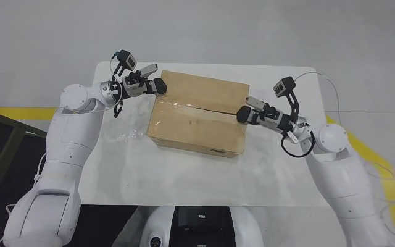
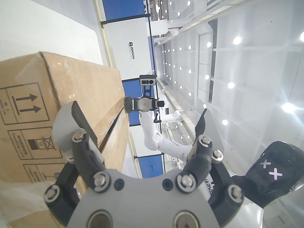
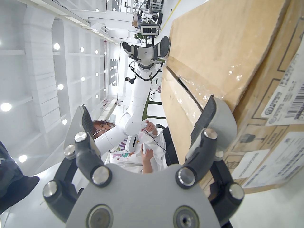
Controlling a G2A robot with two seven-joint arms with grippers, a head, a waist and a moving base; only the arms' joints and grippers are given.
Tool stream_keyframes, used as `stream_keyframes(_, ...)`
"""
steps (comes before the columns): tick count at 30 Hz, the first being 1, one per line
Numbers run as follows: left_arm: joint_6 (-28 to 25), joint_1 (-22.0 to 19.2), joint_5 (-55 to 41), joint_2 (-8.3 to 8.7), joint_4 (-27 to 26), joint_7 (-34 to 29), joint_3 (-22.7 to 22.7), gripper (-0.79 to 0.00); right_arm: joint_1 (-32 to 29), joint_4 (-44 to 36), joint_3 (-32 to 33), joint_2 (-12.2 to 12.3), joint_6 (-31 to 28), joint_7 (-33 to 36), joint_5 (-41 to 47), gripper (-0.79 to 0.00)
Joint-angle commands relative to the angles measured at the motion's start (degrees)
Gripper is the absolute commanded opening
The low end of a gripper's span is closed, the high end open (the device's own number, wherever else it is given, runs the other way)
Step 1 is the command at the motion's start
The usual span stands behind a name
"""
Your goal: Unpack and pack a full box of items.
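Cardboard box [image 1: 197, 114], flaps closed, sits on the white table [image 1: 185, 179] between two spread, empty grippers: left gripper [image 1: 160, 85] at one end of the top seam, right gripper [image 1: 242, 114] at the other. Uneven prying could skid the box or tear a flap where glossy tape seems to hold. One box, two grippers.

White table [image 1: 203, 179], rounded corners, carried one cardboard box [image 1: 197, 126]: closed, slightly askew, on far half. Wrinkled clear film [image 1: 121, 133] lay on tabletop by box's left end.
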Motion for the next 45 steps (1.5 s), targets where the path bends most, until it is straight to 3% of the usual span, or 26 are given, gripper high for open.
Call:
stream_keyframes(1,0.0,0.0,0.0,0.00,0.0,0.0,0.0,0.000,-0.1,-0.2,0.3,0.1,0.5,0.3,-0.3,0.000)
stream_keyframes(29,0.0,0.1,0.0,0.00,-0.2,0.4,0.0,0.000,1.8,1.4,-1.0,0.0,2.5,2.2,-2.1,0.000)
stream_keyframes(37,0.3,3.3,-1.3,0.61,-6.5,4.1,-2.3,0.000,1.8,1.4,-1.0,0.0,2.5,2.2,-2.1,0.000)
stream_keyframes(45,-1.1,9.5,-1.4,2.15,-14.0,8.7,-8.3,0.000,1.8,1.4,-1.0,0.0,2.5,2.2,-2.1,0.000)
